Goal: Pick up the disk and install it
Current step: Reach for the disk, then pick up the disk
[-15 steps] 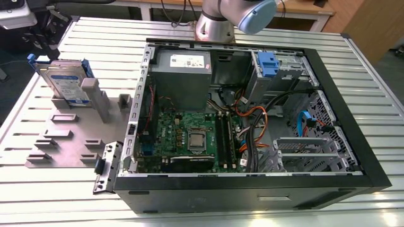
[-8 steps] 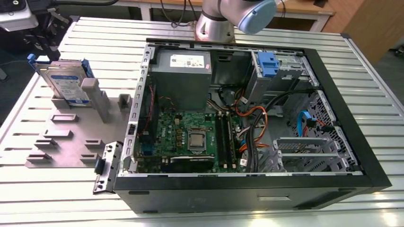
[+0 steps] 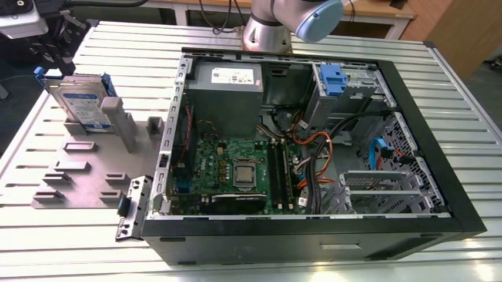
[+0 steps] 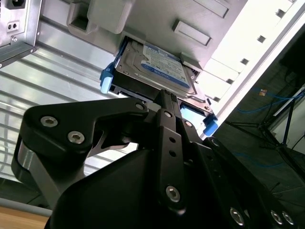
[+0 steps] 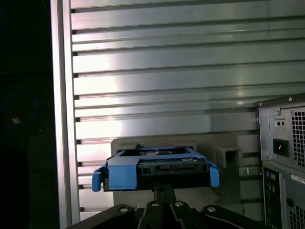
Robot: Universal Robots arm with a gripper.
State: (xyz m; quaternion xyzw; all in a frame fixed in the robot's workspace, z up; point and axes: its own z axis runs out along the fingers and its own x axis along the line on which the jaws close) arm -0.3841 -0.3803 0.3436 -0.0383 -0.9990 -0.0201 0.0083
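One pincer [image 4: 164,99], closed tight, gripping nothing, aimed at one disk [image 4: 155,69] in both wrist views. Disk on edge, blue-railed, slotted in one grey holder [image 3: 82,170] on counter [image 3: 70,247]. One open PC case [image 3: 314,249] just beside holder, on the exterior view's right.

Ribbed aluminium table [image 3: 47,252], bright glare on the slats. Wooden desk [image 3: 368,13] behind it, brown panel [image 3: 462,29] at the exterior view's right. Dark floor [image 4: 248,157] with a blue cable [image 4: 267,102] trailing across.
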